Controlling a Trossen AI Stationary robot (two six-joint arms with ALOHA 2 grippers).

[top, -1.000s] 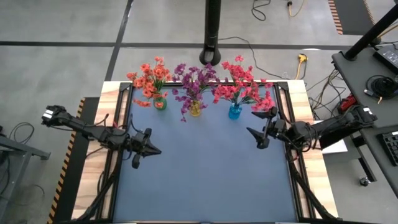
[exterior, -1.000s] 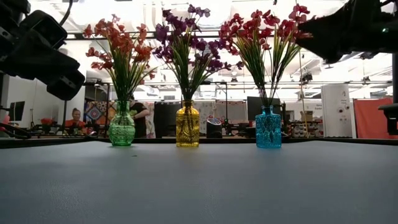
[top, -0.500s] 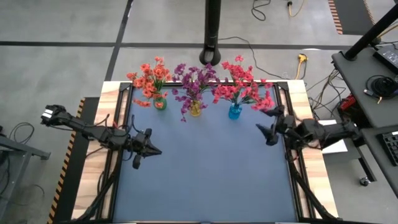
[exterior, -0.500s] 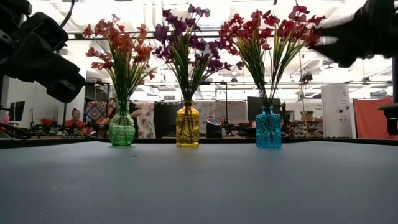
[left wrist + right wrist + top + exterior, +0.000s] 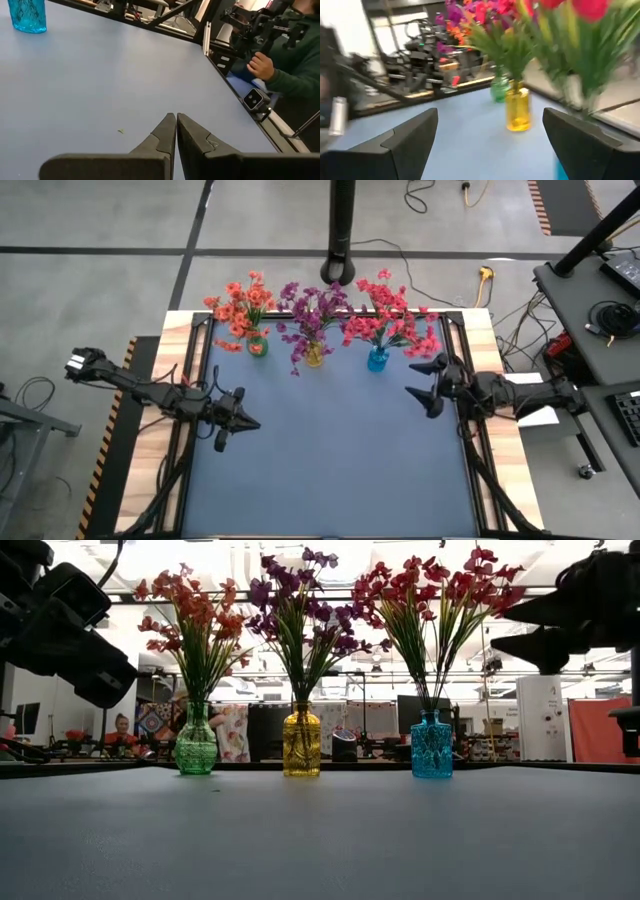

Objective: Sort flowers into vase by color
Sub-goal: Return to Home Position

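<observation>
**A:** Looks sorted to me, the arms just need to park. Can anything go wrong from here?

**B:** Mostly the right gripper. Its fingers are spread wide with nothing between them. The pink flowers hang out just beside the finger nearer the vases. If it swings that way while pulling out, I'd guess a finger hooks a stem and drags the blue vase over. Those vases look narrow and top-heavy under such long stems, so one nudge might do it, and it could knock the neighbour too.

**A:** And the left one?

**B:** The left gripper has its fingers pressed together, holding nothing, above bare table. All three vases sit well ahead of it and off to one side, so low risk, I think.

**A:** What's in what?

**B:** Nearest the right gripper is the blue one with the pink. Straight ahead between its open fingers is the yellow vase with the purple flowers. Farthest from it is the green vase with the orange flowers. All three are upright in one row, one colour each.
</observation>
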